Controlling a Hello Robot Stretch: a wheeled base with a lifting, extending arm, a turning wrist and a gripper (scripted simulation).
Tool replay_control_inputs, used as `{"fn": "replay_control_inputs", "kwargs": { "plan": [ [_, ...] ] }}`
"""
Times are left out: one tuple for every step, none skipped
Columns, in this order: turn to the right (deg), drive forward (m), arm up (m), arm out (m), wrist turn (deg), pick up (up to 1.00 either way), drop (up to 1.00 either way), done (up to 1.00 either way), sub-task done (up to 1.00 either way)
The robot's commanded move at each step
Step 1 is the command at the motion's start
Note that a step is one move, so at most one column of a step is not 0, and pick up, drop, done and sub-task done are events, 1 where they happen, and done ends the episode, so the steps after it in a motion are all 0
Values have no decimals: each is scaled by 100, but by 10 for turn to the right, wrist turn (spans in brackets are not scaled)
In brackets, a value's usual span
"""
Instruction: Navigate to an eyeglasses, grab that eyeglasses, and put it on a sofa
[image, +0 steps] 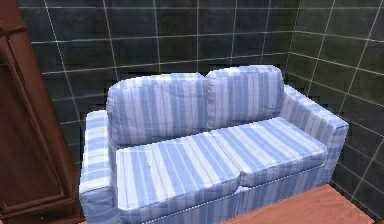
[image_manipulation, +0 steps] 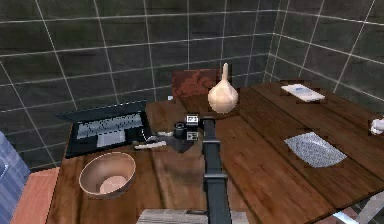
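A blue and white striped sofa (image: 215, 140) stands ahead against the dark tiled wall, its seat cushions bare. In the arm side view the dark arm bar (image_manipulation: 212, 165) rises over a wooden table (image_manipulation: 270, 175). At its far end are the two white marker squares (image_manipulation: 187, 125), and left of them the gripper (image_manipulation: 160, 140). A small pale thin thing (image_manipulation: 150, 146) lies on the tabletop at the fingers; its shape is too small to name. I cannot tell whether the gripper holds anything.
The table carries an open laptop (image_manipulation: 105, 128), a brown bowl (image_manipulation: 108, 174), a cream vase (image_manipulation: 223, 94), a white flat item (image_manipulation: 303, 92) and a grey patterned plate (image_manipulation: 316, 148). A reddish chair (image_manipulation: 195, 82) stands behind it. A dark wood cabinet (image: 30, 120) flanks the sofa.
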Motion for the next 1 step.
{"fn": "replay_control_inputs", "kwargs": {
  "plan": [
    [0,0,20,0,0,0,0,0,0]
  ]
}}
